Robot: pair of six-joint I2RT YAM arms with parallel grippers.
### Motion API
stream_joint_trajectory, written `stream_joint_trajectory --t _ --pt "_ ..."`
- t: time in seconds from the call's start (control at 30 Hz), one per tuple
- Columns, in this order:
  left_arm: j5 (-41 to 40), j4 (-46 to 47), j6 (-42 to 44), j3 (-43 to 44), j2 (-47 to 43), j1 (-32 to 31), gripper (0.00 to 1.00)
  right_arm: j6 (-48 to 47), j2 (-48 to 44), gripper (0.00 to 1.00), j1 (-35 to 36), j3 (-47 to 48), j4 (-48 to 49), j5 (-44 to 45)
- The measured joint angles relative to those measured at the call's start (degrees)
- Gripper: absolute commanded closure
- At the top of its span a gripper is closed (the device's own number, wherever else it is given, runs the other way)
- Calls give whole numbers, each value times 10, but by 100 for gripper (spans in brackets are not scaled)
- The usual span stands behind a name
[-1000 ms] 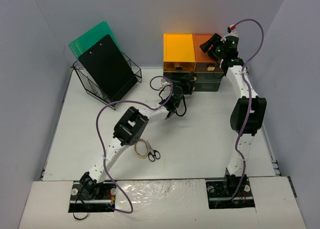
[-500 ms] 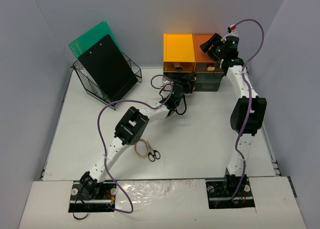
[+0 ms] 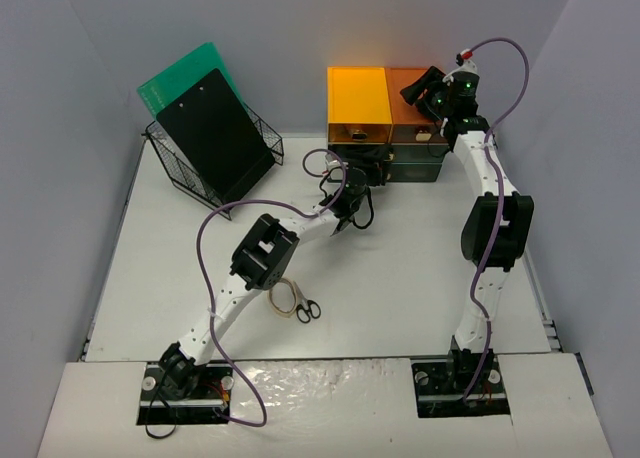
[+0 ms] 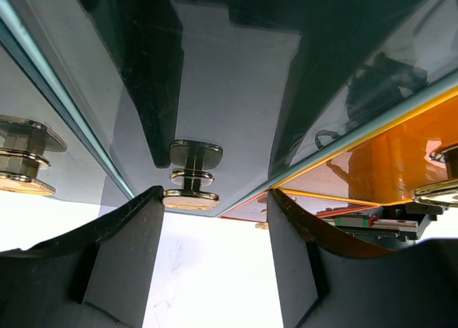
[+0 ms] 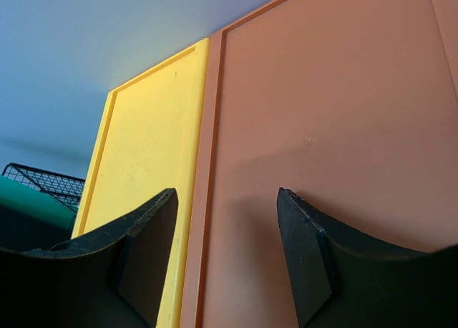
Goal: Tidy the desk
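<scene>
The white desk (image 3: 400,278) holds a drawer unit at the back with a yellow top (image 3: 357,98) and an orange-red top (image 3: 408,100). My left gripper (image 3: 352,212) is low against the unit's dark lower drawer front (image 4: 229,92). Its jaws are open (image 4: 215,195), and a gold knob (image 4: 193,179) sits just off the left fingertip, between the fingers. My right gripper (image 3: 422,88) hovers over the orange-red top (image 5: 336,113). It is open (image 5: 226,193) and holds nothing, and the yellow top (image 5: 143,149) lies to its left.
A black wire basket (image 3: 255,138) at the back left holds a green folder (image 3: 185,73) and a black clipboard (image 3: 210,128). Black-handled scissors (image 3: 308,309) and rubber bands (image 3: 283,297) lie beside the left arm's elbow. Grey walls close in on three sides.
The left arm has edged slightly toward the drawer unit and its jaws have narrowed a little. The right arm has not moved.
</scene>
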Motion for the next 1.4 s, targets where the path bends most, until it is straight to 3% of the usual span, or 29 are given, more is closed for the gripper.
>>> stream_joint_trajectory --t 0.27,0.77,1.0,1.07,1.4 --pt "0 0 0 0 0 0 74 -1 0 44 0 0 0 0" --pt "3 27 0 -33 -1 2 77 0 -1 44 -1 -4 -4 -3" --pt "4 28 0 -33 -1 2 98 1 -1 44 -2 -4 -4 -4" --pt "5 29 0 -35 -2 2 100 0 -1 44 -2 -4 -4 -4" --pt "26 67 8 -175 -84 -11 100 1 -2 44 -2 -4 -8 -11"
